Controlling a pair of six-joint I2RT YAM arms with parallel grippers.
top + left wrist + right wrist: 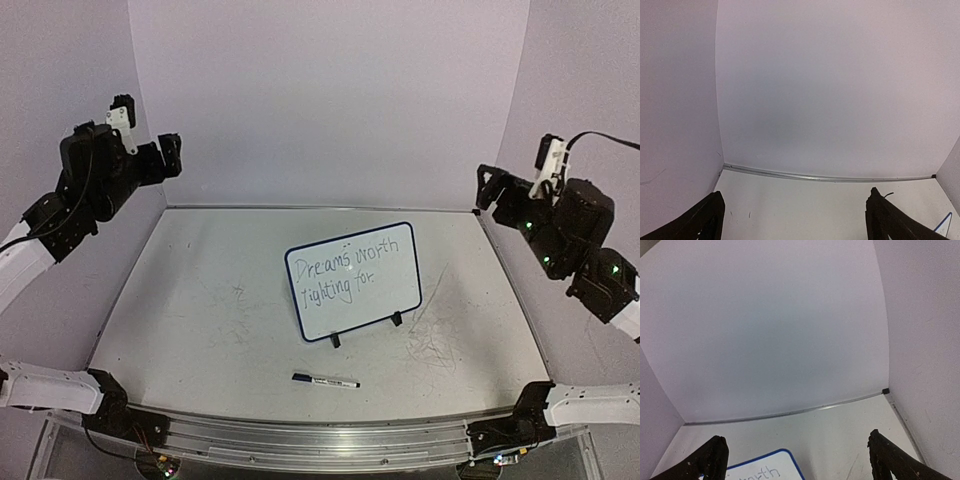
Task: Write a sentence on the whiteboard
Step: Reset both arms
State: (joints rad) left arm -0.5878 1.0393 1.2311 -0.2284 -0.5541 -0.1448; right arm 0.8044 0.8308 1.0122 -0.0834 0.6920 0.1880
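Nearest the bases, a marker [326, 380] lies flat on the table [180, 300], at 6 o'clock from the whiteboard [380, 300]. Neither arm grips it, likely because the writing looks finished. The whiteboard stands mid-table on its two black feet, leaning back so its face reads from the front. The sentence [348, 268] fills its upper half in two black lines. Farther back, the left gripper [168, 155] hangs raised at 10 o'clock and the right gripper [487, 188] at 2 o'clock, elbows folded, well apart from the board, probably to leave it unobstructed. In the wrist views each pair of fingers is spread wide with nothing between them.
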